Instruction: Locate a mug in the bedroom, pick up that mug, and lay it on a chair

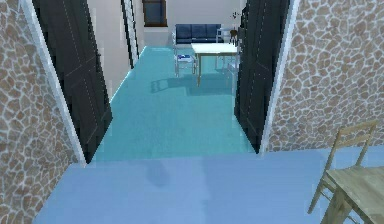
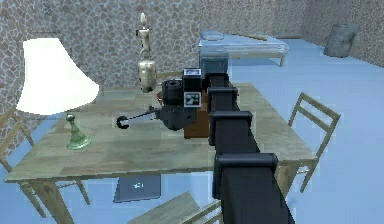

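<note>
Over the middle of the wooden table (image 2: 105, 152), the arm (image 2: 238, 150) runs up from the arm side view's bottom edge, straight and level above the top. Wrist is turned so the gripper (image 2: 130, 121) points sideways toward the table's lamp end, fingers (image 2: 145, 118) low over the wood. Jaw state: cannot tell. Finger end has bare tabletop behind it, so it holds nothing. A brown blocky thing (image 2: 201, 122) sits on the table just beside the wrist; cannot tell if that is the mug. White-shaded lamp (image 2: 50, 80) stands near the left edge, and a tall candle-like ornament (image 2: 147, 58) at the far edge. One chair (image 2: 306, 122) stands at the right edge, and a second chair (image 2: 188, 211) at the near edge. A dark flat thing (image 2: 138, 187) lies on the floor under the near edge. Bed (image 2: 235, 45) and bin (image 2: 340, 38) are well beyond. Forward view: an open doorway (image 1: 170, 90) between stone walls, a white table (image 1: 213, 50) and blue sofa (image 1: 197, 33) past it, and a wooden chair (image 1: 352, 180) at the bottom right.
</note>
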Tool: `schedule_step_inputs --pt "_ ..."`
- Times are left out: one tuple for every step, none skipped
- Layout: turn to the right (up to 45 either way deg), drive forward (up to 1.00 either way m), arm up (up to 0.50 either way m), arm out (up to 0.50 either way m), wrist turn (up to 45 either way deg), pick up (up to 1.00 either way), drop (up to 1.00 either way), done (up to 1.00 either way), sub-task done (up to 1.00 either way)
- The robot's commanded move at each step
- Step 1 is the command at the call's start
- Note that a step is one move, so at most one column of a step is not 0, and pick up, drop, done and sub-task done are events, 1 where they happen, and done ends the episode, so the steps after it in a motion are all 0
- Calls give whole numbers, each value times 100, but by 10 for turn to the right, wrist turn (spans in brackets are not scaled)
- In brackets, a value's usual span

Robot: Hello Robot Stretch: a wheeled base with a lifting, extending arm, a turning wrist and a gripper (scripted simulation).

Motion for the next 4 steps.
schedule_step_inputs --pt "0 0 0 0 390 0 0 0 0" --pt "0 0 0 0 0 100 0 0 0" --pt "0 0 0 0 -450 0 0 0 0" --pt "0 0 0 0 -450 0 0 0 0"
